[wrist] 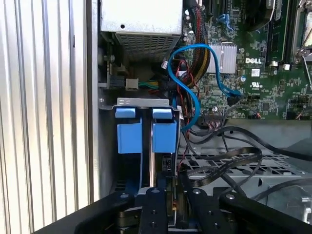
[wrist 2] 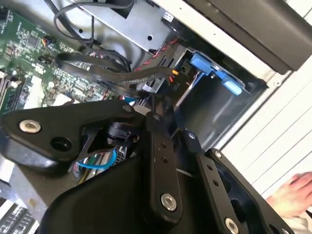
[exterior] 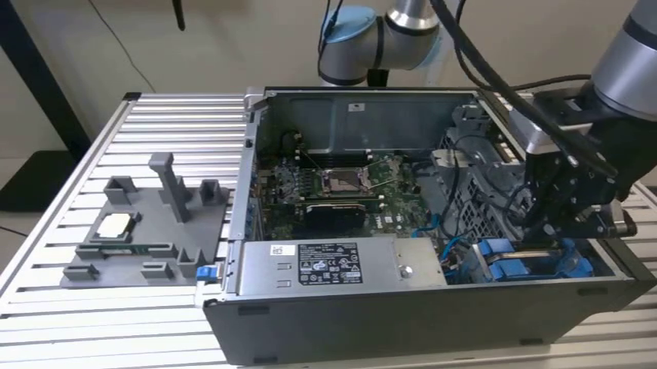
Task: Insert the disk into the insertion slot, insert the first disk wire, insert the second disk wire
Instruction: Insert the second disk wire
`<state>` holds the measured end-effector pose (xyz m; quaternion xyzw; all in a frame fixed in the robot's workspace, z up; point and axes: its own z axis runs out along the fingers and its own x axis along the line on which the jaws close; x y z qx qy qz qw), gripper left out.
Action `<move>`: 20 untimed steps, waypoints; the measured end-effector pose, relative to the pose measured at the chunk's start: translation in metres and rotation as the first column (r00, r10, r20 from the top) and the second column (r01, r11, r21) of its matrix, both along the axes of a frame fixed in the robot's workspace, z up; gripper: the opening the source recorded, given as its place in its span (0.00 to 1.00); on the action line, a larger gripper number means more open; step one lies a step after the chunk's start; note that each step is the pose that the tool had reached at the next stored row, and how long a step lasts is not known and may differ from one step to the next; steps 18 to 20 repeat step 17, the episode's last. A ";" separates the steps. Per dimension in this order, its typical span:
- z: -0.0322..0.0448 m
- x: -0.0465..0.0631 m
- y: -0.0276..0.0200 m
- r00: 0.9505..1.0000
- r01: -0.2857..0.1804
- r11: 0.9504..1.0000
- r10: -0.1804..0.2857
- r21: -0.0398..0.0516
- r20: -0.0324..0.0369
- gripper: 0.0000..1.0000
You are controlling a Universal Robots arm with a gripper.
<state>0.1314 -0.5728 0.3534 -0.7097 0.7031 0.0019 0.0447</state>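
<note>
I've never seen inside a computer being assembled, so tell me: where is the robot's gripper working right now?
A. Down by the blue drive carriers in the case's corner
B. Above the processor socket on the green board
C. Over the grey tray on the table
A: in the exterior view the gripper hangs just above the blue carriers in the case's corner, away from the grey tray.

Gripper (exterior: 562, 231) lowered — jaws nearly closed

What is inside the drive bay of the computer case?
Two blue carriers stand side by side in the bay. The end effector covers their lower ends; the disk itself stays hidden.
</note>
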 end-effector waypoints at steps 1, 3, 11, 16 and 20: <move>0.0046 0.000 0.0000 1.000 0.000 1.000 0.000 0.000 0.000 0.24; 0.0137 0.000 0.0000 1.000 0.000 1.000 0.000 0.000 0.000 0.24; 0.0449 0.000 0.0000 1.000 0.000 1.000 0.000 0.000 0.000 0.24; 0.0454 0.000 0.0000 1.000 0.000 1.000 0.000 0.000 0.000 0.24; 0.0454 0.000 0.0000 1.000 0.000 1.000 0.000 0.000 0.000 0.24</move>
